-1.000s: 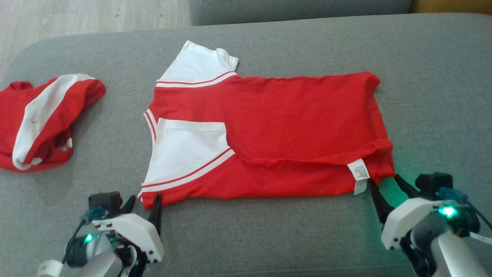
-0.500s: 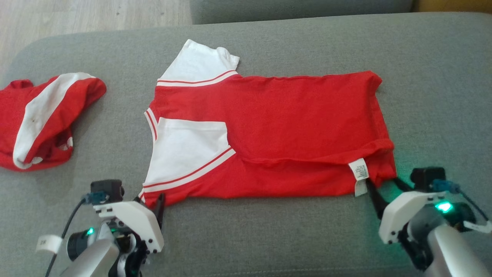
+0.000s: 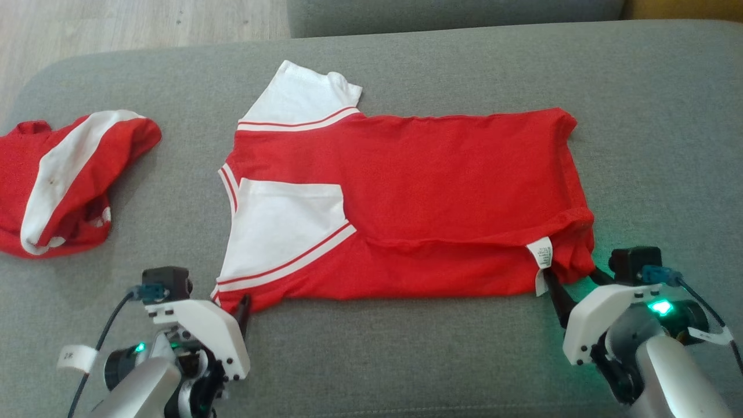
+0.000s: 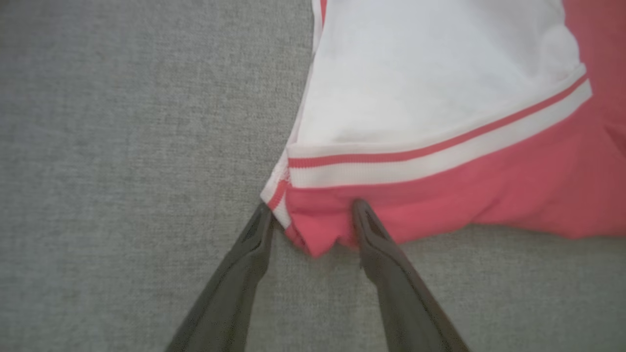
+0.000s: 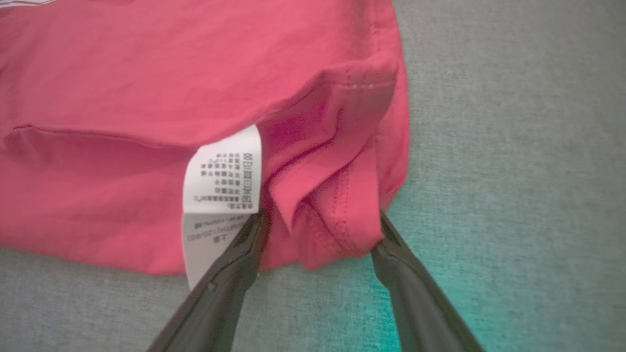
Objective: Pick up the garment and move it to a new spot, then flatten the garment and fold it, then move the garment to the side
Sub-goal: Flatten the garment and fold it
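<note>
The red garment [image 3: 435, 186] with white sleeves lies spread flat on the grey cushion [image 3: 406, 348], sleeves to the left and hem to the right. My left gripper [image 3: 229, 305] is open at the near left corner. In the left wrist view its fingers [image 4: 312, 208] straddle the red tip below the striped sleeve band [image 4: 440, 161]. My right gripper [image 3: 572, 274] is open at the near right hem corner. In the right wrist view the bunched hem [image 5: 337, 210] sits between its fingers [image 5: 320, 217], with the white care label [image 5: 222, 171] beside the left finger.
A second red and white garment [image 3: 64, 180] lies crumpled at the cushion's left end. The sofa back [image 3: 453, 11] runs along the far side, and wooden floor [image 3: 116, 23] shows at the upper left. Bare grey cushion extends right of the hem and along the near edge.
Both grippers have crept forward onto the garment's near corners. The right hem corner has bunched up slightly between the right fingers. The garment has otherwise stayed put.
</note>
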